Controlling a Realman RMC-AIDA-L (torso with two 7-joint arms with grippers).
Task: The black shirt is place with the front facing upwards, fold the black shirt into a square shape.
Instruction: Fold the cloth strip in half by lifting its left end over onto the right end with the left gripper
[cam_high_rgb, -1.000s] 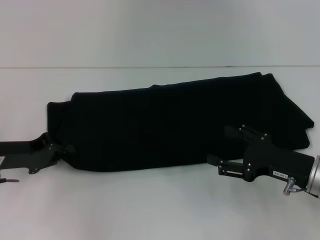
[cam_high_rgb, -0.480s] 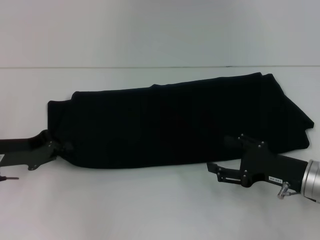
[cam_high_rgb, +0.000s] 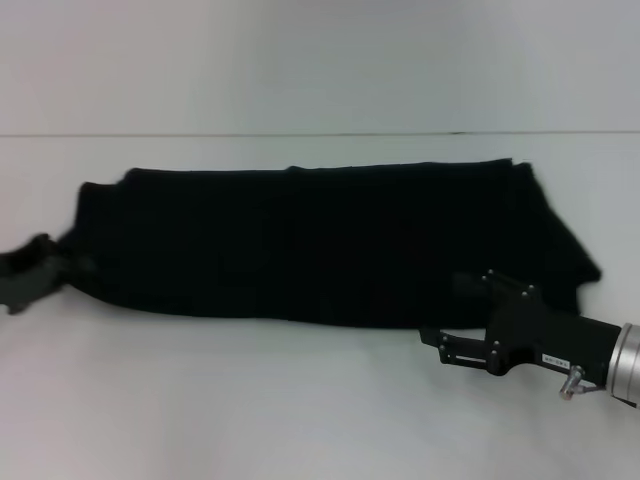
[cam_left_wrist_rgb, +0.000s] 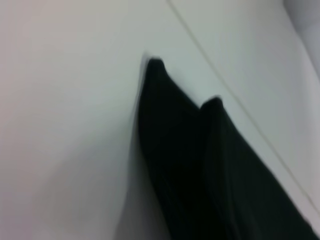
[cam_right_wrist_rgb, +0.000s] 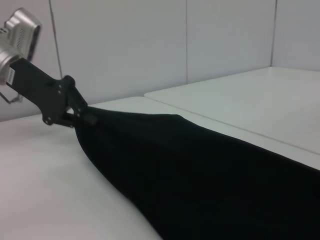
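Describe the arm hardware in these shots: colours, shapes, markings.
Right pincer: matte black angular bracket body with small screws, a small white label on its side, joined to a silver cylindrical wrist. Left pincer: same black bracket with round pivot bolts, silver wrist block behind it. No sleeves visible.

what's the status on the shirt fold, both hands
Left hand shut on the black shirt at its left end, lifting it. Right hand at the near right edge, grip unclear. Shirt folded into a long band on the table. Nothing in the way.
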